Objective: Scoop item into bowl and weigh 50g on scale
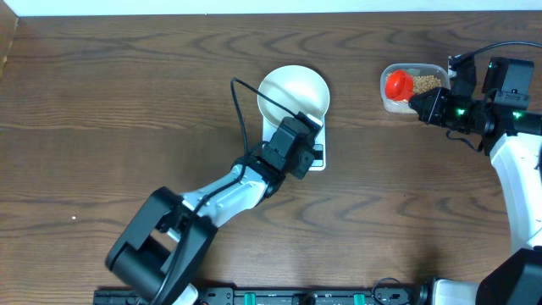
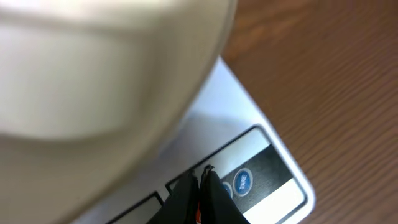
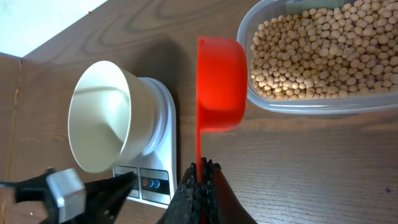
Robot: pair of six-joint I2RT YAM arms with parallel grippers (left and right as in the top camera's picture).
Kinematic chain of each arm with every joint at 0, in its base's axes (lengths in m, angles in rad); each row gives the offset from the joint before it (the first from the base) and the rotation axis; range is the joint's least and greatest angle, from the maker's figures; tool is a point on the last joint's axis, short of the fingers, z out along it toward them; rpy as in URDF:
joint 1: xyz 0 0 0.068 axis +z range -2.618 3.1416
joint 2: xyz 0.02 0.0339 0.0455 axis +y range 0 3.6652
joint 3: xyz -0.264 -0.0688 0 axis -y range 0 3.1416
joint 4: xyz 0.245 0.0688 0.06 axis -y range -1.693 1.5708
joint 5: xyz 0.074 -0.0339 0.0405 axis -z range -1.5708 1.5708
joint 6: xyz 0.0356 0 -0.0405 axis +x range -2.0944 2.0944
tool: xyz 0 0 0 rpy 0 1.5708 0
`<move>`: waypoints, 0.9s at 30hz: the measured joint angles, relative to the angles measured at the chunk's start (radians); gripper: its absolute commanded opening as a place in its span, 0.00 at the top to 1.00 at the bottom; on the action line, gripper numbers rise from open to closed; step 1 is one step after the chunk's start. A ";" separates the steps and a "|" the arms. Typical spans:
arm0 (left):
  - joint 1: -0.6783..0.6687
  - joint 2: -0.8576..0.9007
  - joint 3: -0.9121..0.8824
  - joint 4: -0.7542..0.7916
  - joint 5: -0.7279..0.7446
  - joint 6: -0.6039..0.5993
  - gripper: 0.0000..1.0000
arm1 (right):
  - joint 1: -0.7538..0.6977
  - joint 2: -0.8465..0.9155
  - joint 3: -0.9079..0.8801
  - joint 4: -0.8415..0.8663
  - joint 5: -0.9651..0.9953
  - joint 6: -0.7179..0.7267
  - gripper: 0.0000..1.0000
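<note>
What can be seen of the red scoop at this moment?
The red scoop looks like smooth bright-red plastic: a round cup on a thin straight handle. The right pincer is shut on the handle's end. In the right wrist view the cup is turned on its side, rounded back toward the clear tub of beans. From overhead it hangs over the tub's end nearer the bowl. No beans show in it; contact with the tub cannot be told.

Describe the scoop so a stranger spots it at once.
On the table's right side sits a clear tub of beans. The scoop hangs at its edge, handle in the right gripper. Unlike the white bowl and scale, it is bright red.
</note>
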 measured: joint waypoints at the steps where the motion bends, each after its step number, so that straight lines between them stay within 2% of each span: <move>1: 0.000 -0.008 0.000 -0.001 0.000 0.000 0.93 | 0.000 0.000 0.000 0.000 0.000 0.000 0.99; 12: 0.000 0.036 -0.001 -0.078 0.004 -0.015 0.93 | 0.000 0.000 0.000 0.000 0.001 0.000 0.99; 27: -0.001 0.047 0.000 -0.040 0.015 -0.015 0.93 | 0.000 0.000 0.000 0.000 0.003 0.000 0.99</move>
